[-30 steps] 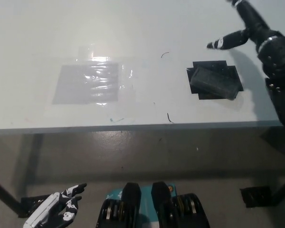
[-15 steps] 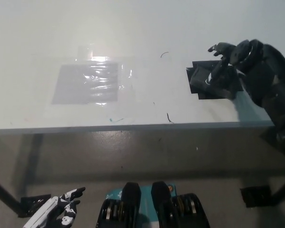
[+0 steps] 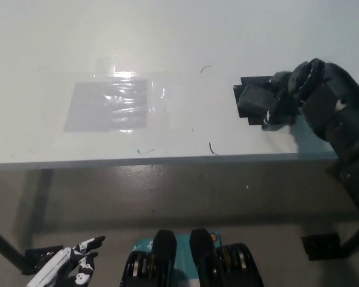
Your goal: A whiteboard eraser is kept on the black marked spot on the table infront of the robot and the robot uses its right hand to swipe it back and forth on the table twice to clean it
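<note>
A dark grey whiteboard eraser (image 3: pixel 253 98) lies on a black marked spot (image 3: pixel 249 115) at the right of the white table (image 3: pixel 167 36). My black right hand (image 3: pixel 287 95) rests on the eraser's right part, fingers curled over it, and hides that end. Only the eraser's left end and a sliver of the black mark show. My white left hand (image 3: pixel 66 266) hangs low at the bottom left, below the table, fingers apart and holding nothing.
A grey patch under glossy clear tape (image 3: pixel 110 104) lies at the table's left middle. Small pen marks (image 3: pixel 210 147) dot the surface near the front edge (image 3: pixel 167 160). A dark table leg (image 3: pixel 6 248) and black foot (image 3: pixel 320 245) stand on the floor below.
My right hand came down from above the table's far right onto the eraser and closed over it. The left hand stays low.
</note>
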